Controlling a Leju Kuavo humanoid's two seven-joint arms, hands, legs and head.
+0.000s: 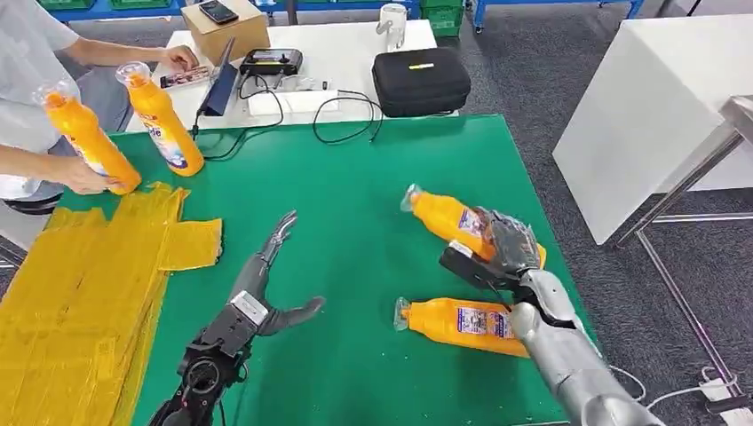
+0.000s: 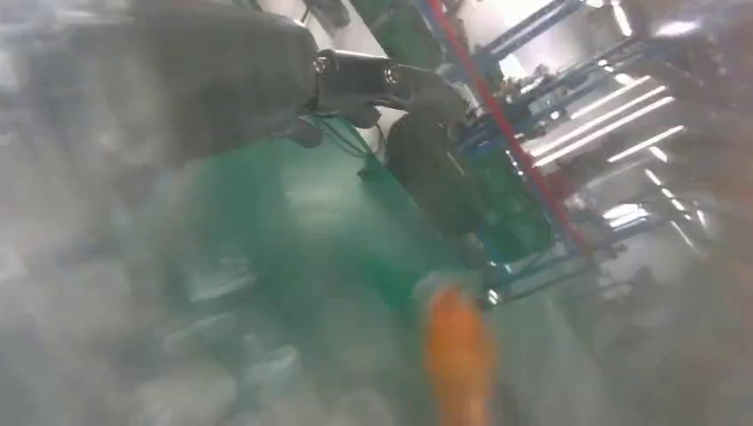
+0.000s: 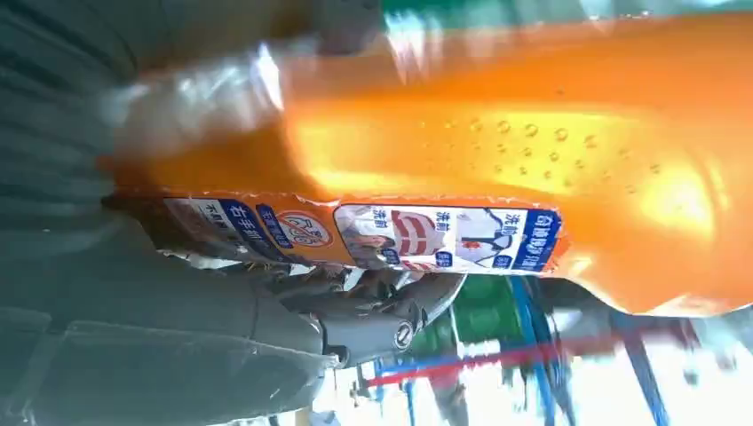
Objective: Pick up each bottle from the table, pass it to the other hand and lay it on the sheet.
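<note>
Where blur reigns, orange bottle (image 2: pixel 457 351) indistinct.

Black zippered case (image 1: pixel 421 81) at one o'clock, cardboard box (image 1: pixel 225 31) at eleven, black controller (image 1: pixel 271 61) and cables (image 1: pixel 342 115) at twelve, person's hand (image 1: pixel 180 59) beside the box.

My left wrist view is smearing badly, so I'm only getting an orange blob (image 2: pixel 457 355). The right hand (image 1: pixel 508 248) is covering the held bottle's (image 1: pixel 444 216) base, and the person (image 1: pixel 31 71) is getting cropped at the edge.
</note>
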